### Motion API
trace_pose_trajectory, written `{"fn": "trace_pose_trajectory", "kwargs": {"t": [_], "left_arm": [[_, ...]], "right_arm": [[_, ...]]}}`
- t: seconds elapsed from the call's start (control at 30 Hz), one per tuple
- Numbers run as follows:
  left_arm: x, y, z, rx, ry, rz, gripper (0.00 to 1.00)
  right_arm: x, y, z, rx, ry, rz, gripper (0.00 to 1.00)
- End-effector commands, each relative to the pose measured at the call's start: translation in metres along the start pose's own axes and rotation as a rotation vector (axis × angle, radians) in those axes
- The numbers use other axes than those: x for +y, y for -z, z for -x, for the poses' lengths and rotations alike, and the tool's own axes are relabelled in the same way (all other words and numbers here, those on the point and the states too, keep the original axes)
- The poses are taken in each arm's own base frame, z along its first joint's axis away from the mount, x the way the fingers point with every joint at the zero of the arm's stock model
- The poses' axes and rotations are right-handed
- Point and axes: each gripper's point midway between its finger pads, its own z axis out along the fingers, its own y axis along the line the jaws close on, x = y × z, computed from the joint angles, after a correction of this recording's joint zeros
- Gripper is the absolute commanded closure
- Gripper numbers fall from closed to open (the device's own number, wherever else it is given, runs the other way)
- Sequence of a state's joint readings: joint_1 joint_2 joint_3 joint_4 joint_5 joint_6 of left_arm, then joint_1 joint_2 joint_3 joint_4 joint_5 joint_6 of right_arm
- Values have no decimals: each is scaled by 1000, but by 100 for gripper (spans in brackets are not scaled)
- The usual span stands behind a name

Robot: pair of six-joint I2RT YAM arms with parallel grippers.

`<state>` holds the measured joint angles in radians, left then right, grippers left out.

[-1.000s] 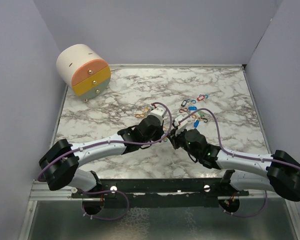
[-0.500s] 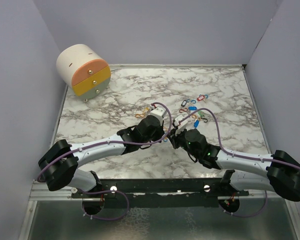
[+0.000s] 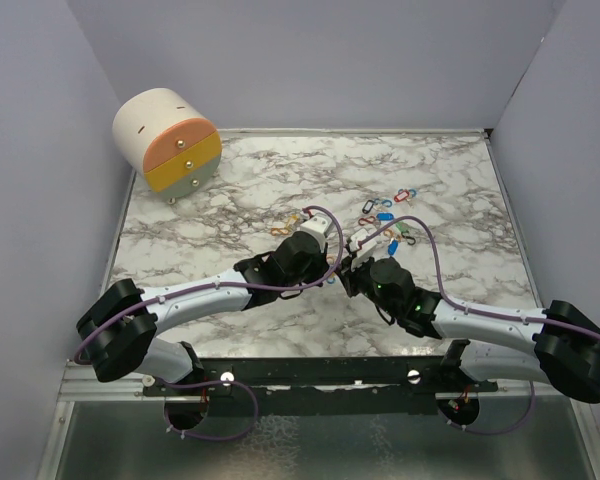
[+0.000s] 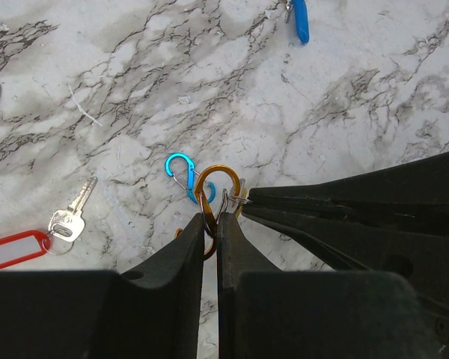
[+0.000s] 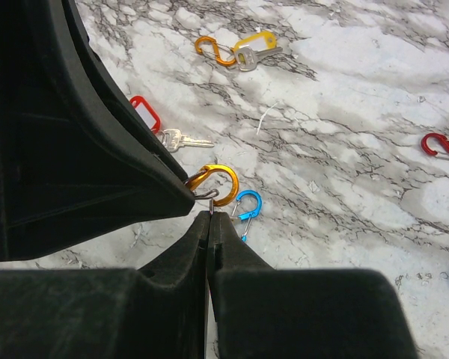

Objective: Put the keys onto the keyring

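The left gripper (image 4: pixel 210 223) is clenched on the lower bend of an orange carabiner (image 4: pixel 215 170). The right gripper (image 5: pixel 209 219) meets it tip to tip from three o'clock, pinching a thin silver loop (image 4: pixel 239 199) at the carabiner's edge. On the marble tabletop (image 4: pixel 359 97) a blue carabiner (image 4: pixel 176 158) lies just beside it at ten o'clock, and the red-tagged key (image 4: pixel 15 249) lies apart at eight o'clock.

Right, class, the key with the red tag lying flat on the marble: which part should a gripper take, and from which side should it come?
Probably the red tag, pinched across its long edges from straight above. It lies flat with bare marble along both edges, and it gives the fingers a wider body than the thin key ringed to it.
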<state>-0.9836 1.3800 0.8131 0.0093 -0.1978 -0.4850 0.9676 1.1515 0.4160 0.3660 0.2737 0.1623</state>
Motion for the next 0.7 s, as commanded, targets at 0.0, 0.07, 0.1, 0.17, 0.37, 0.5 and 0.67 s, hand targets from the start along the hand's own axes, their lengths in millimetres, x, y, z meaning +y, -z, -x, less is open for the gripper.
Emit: {"fn": "trace_pose_trajectory", "kwargs": {"t": [0.0,0.07,0.1,0.17,0.37,0.5,0.67], "left_arm": [[-6,5,4,-16,12,-35,100],[-6,5,3,-15,12,-37,100],[-6,5,3,-13,12,-38,100],[-6,5,2,-11,12,-40,100],[-6,7,2,-13,12,-44,100],[-8,9,3,-15,11,-53,100],[-9,10,2,-12,9,-60,100]], "right_arm": [[-1,-1,27,-77,-19,-21,99],[-2,-1,26,-76,-20,-26,99],[-2,-1,26,-75,-20,-27,99],[-2,-1,26,-76,-20,-30,99],[-7,-1,25,-72,-20,-53,99],[-9,-1,25,-71,-19,-69,99],[-12,0,26,-76,-21,-82,99]]}}
